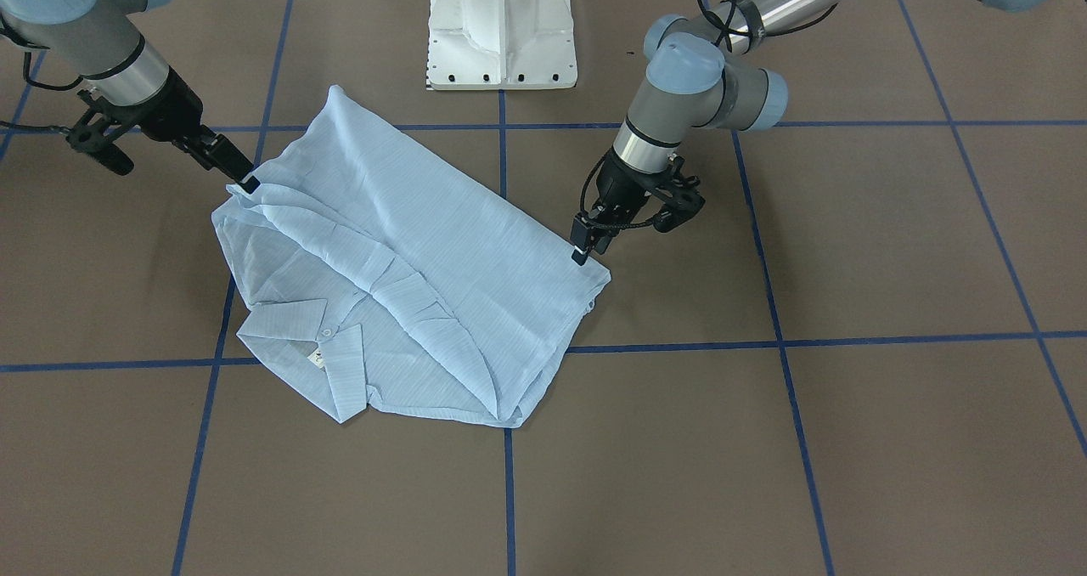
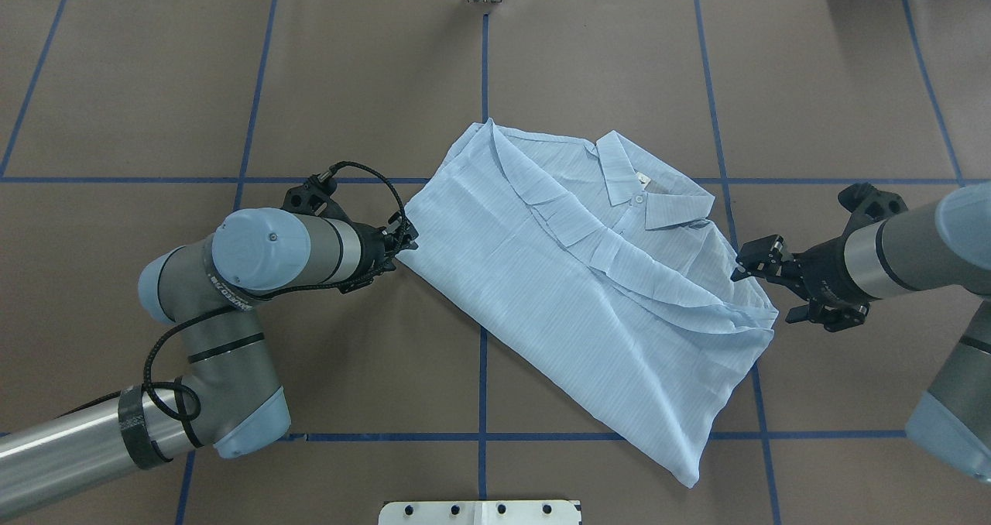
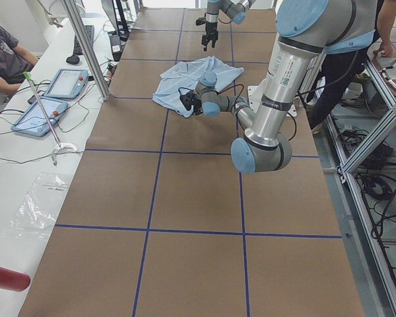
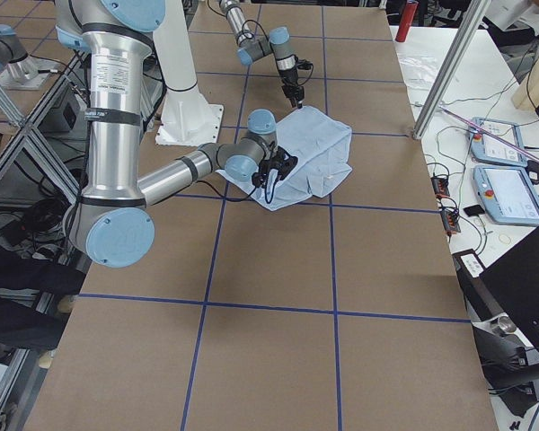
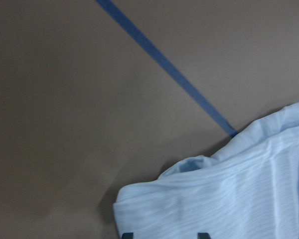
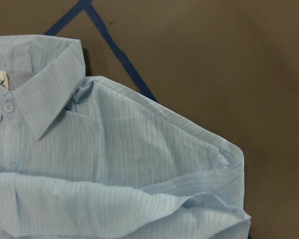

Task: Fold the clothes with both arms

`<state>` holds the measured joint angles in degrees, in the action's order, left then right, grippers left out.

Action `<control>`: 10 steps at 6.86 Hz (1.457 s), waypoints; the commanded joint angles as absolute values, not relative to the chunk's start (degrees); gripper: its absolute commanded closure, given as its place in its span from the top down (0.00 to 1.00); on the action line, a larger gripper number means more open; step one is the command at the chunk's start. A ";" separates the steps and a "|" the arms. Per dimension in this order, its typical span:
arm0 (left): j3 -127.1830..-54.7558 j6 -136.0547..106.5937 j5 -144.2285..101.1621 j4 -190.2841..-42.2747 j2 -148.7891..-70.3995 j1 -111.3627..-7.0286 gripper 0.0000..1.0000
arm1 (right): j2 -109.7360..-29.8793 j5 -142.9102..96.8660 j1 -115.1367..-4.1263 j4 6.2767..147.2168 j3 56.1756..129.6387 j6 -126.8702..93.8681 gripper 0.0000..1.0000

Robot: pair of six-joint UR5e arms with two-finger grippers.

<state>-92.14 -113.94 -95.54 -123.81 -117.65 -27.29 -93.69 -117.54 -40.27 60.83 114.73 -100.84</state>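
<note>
The pale-blue striped shirt [image 1: 442, 245] lies folded on the brown table, collar [image 2: 635, 176] and white neck label [image 1: 318, 357] facing up on the far side from the robot. My left gripper [image 2: 406, 237] sits low at the shirt's left edge [image 1: 579, 249]. Its two fingertips [image 5: 127, 234] show apart over the cloth [image 5: 239, 199], so it is open. My right gripper [image 2: 745, 265] is at the shirt's right edge, near the shoulder [image 1: 248, 183], and looks open. Its wrist view shows only the collar and shoulder fold [image 6: 114, 164], no fingers.
The white pedestal base [image 1: 501, 32] stands just behind the shirt on the robot's side. Blue tape lines [image 2: 484, 84] grid the brown table. Side benches hold tablets [image 3: 59, 82] and cables; a person sits at one end. Bare table surrounds the shirt.
</note>
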 commanded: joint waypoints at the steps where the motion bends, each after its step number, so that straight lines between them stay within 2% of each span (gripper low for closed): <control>1: -92.29 -113.99 -95.19 -121.55 -117.77 -25.76 0.54 | -91.94 -117.60 -41.22 60.73 112.33 -100.28 1.00; 10: -91.85 -112.85 -92.21 -121.82 -119.26 -25.31 0.53 | -91.49 -117.60 -41.84 60.82 111.71 -100.37 1.00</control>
